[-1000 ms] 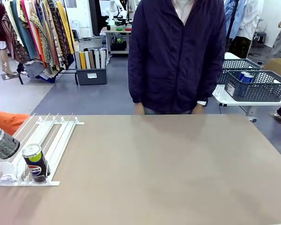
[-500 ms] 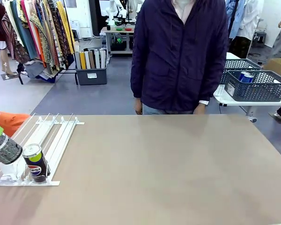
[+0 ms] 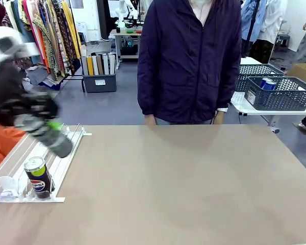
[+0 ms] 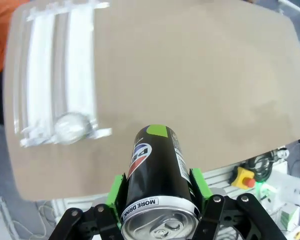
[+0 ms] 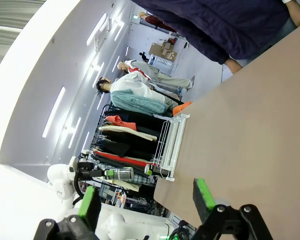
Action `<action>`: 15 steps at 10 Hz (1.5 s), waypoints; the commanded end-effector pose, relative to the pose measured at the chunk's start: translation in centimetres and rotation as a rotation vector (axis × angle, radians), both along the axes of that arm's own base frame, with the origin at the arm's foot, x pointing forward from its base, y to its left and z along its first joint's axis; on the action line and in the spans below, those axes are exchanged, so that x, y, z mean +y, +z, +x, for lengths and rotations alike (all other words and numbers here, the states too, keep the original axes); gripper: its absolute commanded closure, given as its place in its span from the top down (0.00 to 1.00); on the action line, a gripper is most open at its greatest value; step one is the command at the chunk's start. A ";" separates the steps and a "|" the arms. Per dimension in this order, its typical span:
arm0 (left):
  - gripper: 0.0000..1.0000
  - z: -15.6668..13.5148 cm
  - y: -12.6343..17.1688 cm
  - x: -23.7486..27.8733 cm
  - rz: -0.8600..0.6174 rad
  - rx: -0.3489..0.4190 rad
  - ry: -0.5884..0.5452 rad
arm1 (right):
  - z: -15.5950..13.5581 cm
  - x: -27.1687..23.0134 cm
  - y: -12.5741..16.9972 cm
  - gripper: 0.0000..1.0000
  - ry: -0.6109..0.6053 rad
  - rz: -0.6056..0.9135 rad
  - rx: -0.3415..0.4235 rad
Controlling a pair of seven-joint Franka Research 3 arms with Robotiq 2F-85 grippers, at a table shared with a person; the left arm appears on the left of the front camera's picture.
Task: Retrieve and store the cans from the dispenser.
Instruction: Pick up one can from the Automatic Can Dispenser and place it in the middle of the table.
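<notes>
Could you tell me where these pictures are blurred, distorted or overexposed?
Front view: the left pincer and its can are motion-blurred; the table is sharp. Left wrist view: the can is crisp, table edges bow. Right wrist view: ceiling lights glare white.

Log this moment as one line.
left claw: shut on black can | right claw: open, empty | dispenser: second can upright in lane

Quick headcount on the bench

Two black cans, a standing can (image 3: 38,178) and a held can (image 4: 157,170); one dispenser (image 4: 40,80), two mesh baskets (image 3: 283,97), one person (image 3: 191,61).
</notes>
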State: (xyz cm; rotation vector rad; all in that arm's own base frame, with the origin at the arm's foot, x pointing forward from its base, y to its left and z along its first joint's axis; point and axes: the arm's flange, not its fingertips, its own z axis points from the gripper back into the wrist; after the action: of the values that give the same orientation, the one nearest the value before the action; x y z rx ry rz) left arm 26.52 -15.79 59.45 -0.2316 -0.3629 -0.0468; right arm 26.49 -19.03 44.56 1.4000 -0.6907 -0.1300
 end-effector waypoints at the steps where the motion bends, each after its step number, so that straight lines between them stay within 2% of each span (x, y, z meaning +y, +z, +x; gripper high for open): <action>1: 0.00 4.8 -1.4 -9.8 0.070 0.007 -0.089 | 0.3 0.1 0.6 1.00 -0.011 0.022 -0.020; 3: 0.00 6.6 -7.6 -19.4 0.162 0.008 -0.136 | 0.3 0.1 0.6 1.00 -0.011 0.022 -0.020; 4: 0.00 6.9 -11.0 -23.0 0.223 0.035 -0.196 | 0.3 0.1 0.6 1.00 -0.011 0.022 -0.020; 6: 0.00 7.1 -15.6 -26.8 0.313 0.077 -0.284 | 0.3 0.1 0.6 1.00 -0.011 0.022 -0.020; 10: 0.00 8.2 -19.0 -27.5 0.325 0.201 -0.349 | 0.3 0.1 0.6 1.00 -0.011 0.022 -0.020; 13: 0.00 8.3 -19.5 -27.5 0.304 0.212 -0.360 | 0.3 0.1 0.6 1.00 -0.011 0.022 -0.020; 14: 0.47 8.3 -19.6 -27.4 0.294 0.214 -0.355 | 0.3 0.1 0.6 1.00 -0.011 0.022 -0.020; 15: 1.00 8.2 -19.4 -27.0 0.291 0.220 -0.347 | 0.3 0.1 0.6 1.00 -0.011 0.022 -0.020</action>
State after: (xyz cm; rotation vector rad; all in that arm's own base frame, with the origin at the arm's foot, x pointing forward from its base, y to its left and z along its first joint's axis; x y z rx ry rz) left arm 34.62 -43.43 39.05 0.0148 -0.0956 -0.4053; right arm 26.49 -19.04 44.56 1.4002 -0.6909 -0.1299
